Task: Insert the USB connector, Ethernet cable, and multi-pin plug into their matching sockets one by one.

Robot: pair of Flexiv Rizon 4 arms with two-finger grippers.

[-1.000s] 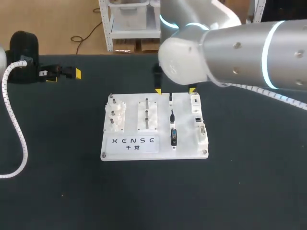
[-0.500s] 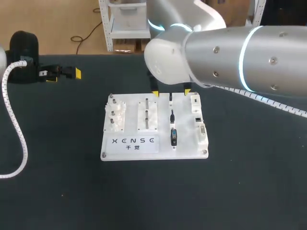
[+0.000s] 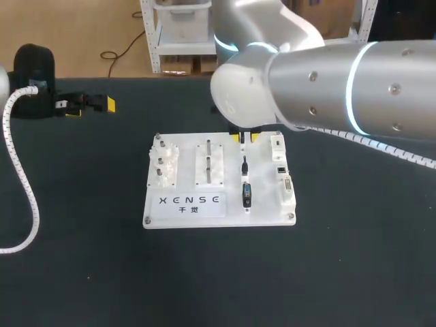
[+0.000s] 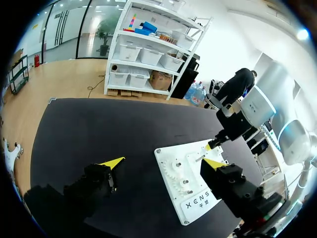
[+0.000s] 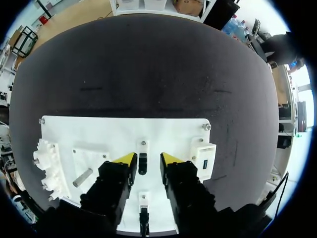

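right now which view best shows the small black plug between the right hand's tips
Right wrist view: the small black plug stands between the open fingers of the right hand on the white plastic board. Head view: a sliver below the arm; left wrist view: too small to tell.

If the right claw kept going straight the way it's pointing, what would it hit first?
Probably the white board: the right gripper points down at it, fingers open on either side of the small black plug standing there. How far above it the gripper is, is hard to judge.
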